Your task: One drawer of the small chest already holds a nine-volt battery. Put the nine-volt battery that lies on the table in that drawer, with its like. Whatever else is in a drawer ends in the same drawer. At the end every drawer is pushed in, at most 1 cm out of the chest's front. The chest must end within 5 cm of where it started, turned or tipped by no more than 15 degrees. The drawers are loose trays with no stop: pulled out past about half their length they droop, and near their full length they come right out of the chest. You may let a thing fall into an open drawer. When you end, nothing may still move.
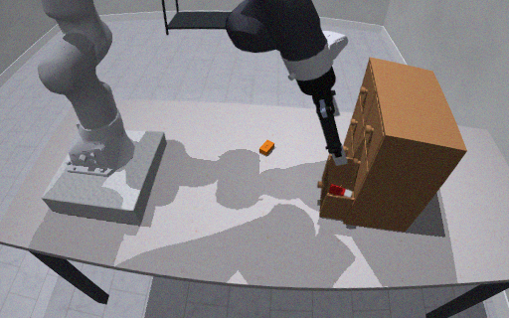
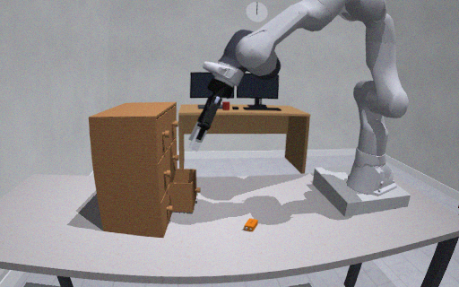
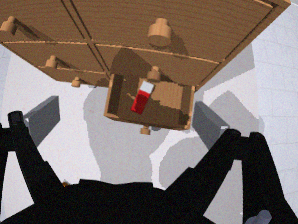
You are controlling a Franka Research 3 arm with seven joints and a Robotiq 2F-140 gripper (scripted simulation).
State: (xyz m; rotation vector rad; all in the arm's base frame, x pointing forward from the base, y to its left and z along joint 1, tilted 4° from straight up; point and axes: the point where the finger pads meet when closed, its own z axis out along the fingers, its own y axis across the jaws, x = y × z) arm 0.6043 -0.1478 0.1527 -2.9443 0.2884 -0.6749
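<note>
The orange nine-volt battery (image 1: 266, 147) (image 2: 250, 225) lies on the table in front of the chest; only a sliver shows at the wrist view's lower edge. The wooden chest (image 1: 420, 109) (image 2: 127, 170) (image 3: 115, 20) stands upright. One bottom drawer (image 1: 331, 211) (image 2: 184, 197) (image 3: 172, 100) is pulled partly out. A red thing with a pale end (image 1: 336, 190) (image 3: 141, 101) lies in it; no battery shows in its visible part. The other drawers look shut, their insides hidden. My gripper (image 1: 339, 159) (image 2: 195, 143) (image 3: 125, 110) is open and empty, tilted, above the open drawer near the chest's front.
Round knobs, such as an upper one (image 2: 166, 134) (image 3: 159, 33), stick out from the chest's front close to my fingers. The arm's base block (image 1: 96, 199) (image 2: 365, 202) stands at the table's other end. A desk with monitors (image 2: 244, 109) is in the background.
</note>
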